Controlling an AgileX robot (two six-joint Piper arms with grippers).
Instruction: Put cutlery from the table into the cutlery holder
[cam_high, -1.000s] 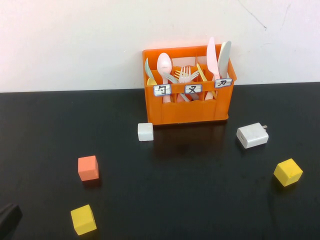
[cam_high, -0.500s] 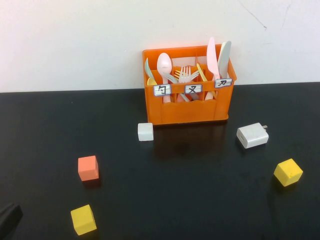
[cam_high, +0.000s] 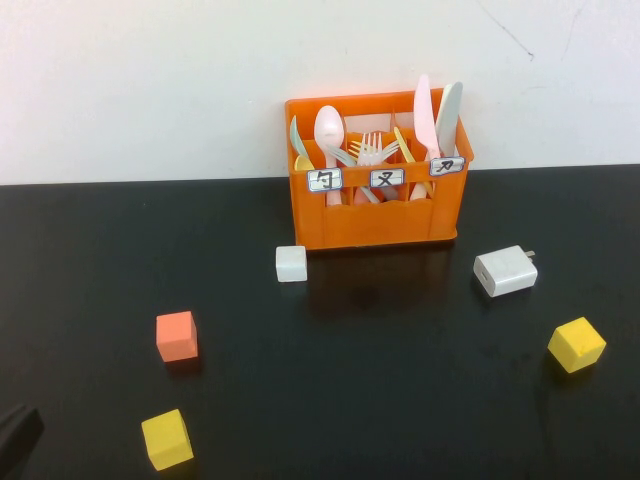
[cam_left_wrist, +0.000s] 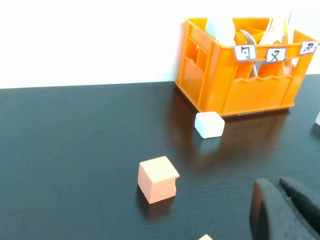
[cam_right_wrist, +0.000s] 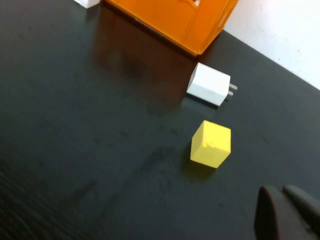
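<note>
The orange cutlery holder (cam_high: 372, 205) stands at the back of the black table against the white wall. It holds spoons, forks and knives upright in three labelled compartments, and also shows in the left wrist view (cam_left_wrist: 245, 70). No loose cutlery shows on the table. My left gripper (cam_high: 14, 432) hovers well above the near left corner, its fingers (cam_left_wrist: 270, 210) pressed together and empty. My right gripper (cam_right_wrist: 284, 202) is out of the high view; it is shut and empty, near a yellow cube (cam_right_wrist: 211, 143).
A white cube (cam_high: 291, 263) lies in front of the holder's left end. A white charger plug (cam_high: 505, 270) lies to the right. An orange cube (cam_high: 176, 335) and a yellow cube (cam_high: 166, 438) lie near left, another yellow cube (cam_high: 576, 344) near right.
My left gripper has not moved. Nothing on the table has moved.
</note>
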